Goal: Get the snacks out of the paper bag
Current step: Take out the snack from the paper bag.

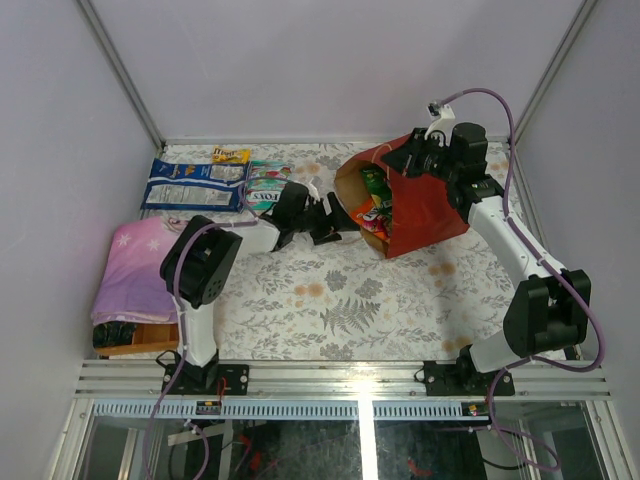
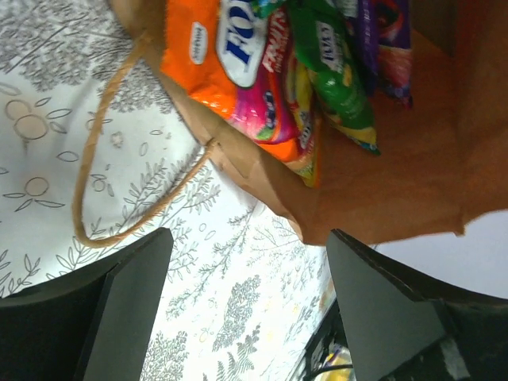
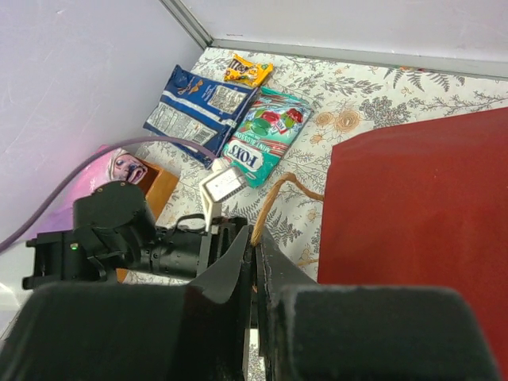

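Far left, around 9 o'clock on the worktop (image 1: 340,300), a pink cloth (image 1: 135,265) sits on a wooden tray (image 1: 140,345). Up at 11 o'clock, snacks already out of the bag: blue-and-white packs (image 1: 195,183), a small yellow packet (image 1: 230,155) at their far corner, and a teal pouch (image 1: 268,180) on their 3 o'clock side. The left tool (image 2: 249,232) is spread wide with nothing in it, pointed at the bag mouth just short of the rim, with a twine handle (image 2: 95,159) looping on the worktop in front of it. Inside the mouth are an orange packet (image 2: 222,55), a green packet (image 2: 337,75) and a purple packet (image 2: 386,40). The red paper bag (image 1: 425,210) is at about 1 o'clock, mouth facing 9 o'clock. The right tool (image 3: 255,238) is at its far rim, fingers squeezed together on the bag. Paper or twine, can't tell.
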Motion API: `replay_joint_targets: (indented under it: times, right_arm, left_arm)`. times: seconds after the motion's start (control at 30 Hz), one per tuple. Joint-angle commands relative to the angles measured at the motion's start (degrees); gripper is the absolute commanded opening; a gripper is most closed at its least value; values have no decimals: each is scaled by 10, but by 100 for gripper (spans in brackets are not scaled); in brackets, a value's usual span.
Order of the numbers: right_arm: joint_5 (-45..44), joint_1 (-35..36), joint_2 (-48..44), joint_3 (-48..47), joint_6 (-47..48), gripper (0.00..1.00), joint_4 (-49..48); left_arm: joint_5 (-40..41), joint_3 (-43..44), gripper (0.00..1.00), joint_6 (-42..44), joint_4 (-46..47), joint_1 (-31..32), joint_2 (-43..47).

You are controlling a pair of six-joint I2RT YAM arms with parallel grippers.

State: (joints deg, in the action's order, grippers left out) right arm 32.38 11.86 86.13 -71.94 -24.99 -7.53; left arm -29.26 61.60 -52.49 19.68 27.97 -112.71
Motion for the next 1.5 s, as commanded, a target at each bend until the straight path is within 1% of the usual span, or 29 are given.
replay_joint_targets:
  times: [0.0,0.1,0.2,0.23,0.27,0.33,0.37,0.4,0.43,0.47,0.53,0.57,0.63,0.67,0.73,0.77,0.83,0.9,1.03,1.1,1.2,1.27,1.47]
  right_arm:
    - [4,4,-17,-14,6,0,-17]
    - [4,4,-16,-14,4,0,-19]
    - [5,4,-15,-14,2,0,-21]
    - [7,4,-14,-13,-1,0,-24]
    - [9,4,-13,-13,-3,0,-25]
    - [12,4,-12,-12,-6,0,-29]
    - [14,4,-12,-12,-9,0,-30]
    - [15,4,-12,-13,-10,0,-31]
    - [17,4,-11,-13,-10,0,-31]
    - [17,4,-11,-14,-10,0,-31]
    - [16,4,-11,-14,-10,0,-30]
    - [16,4,-11,-14,-9,0,-31]
    - [16,4,-11,-14,-10,0,-30]
    - [16,4,-11,-14,-9,0,-30]
    - [15,4,-11,-14,-9,0,-31]
    - [15,4,-13,-14,-10,0,-32]
    - [15,4,-15,-12,-11,0,-34]
    - [15,4,-18,-9,-11,0,-36]
    - [17,4,-21,-8,-12,0,-38]
    - [18,4,-21,-7,-12,0,-40]
    - [19,4,-21,-7,-14,0,-42]
    - [19,4,-21,-7,-14,0,-42]
    - [21,4,-23,-7,-15,0,-45]
  left_arm:
    - [-80,20,79,145,-27,3,35]
    - [-117,30,84,281,-86,20,72]
    - [-205,44,89,371,-144,22,96]
    - [-232,53,92,413,-173,26,99]
    - [-261,63,99,462,-215,32,103]
    - [-322,63,100,551,-269,42,112]
    - [-335,60,100,568,-274,44,113]
    - [-330,62,100,561,-268,43,111]
    - [-313,65,100,532,-247,42,104]
    - [-288,71,100,494,-221,41,92]
    - [-242,91,96,410,-169,33,64]
    - [-200,98,95,361,-149,28,48]
    - [-100,123,93,289,-152,22,14]
    - [-75,129,92,251,-143,18,-2]
    - [-52,126,92,165,-102,8,-33]
    - [-58,122,90,132,-76,4,-51]
    - [-36,116,88,81,-42,1,-70]
    - [-7,115,86,62,-23,1,-83]
    - [46,123,84,36,-23,-3,-104]
    - [63,113,83,9,5,-5,-109]
    - [71,104,79,-26,52,-7,-118]
    - [67,114,77,-36,54,-6,-130]
    - [69,120,66,-63,84,-5,-148]
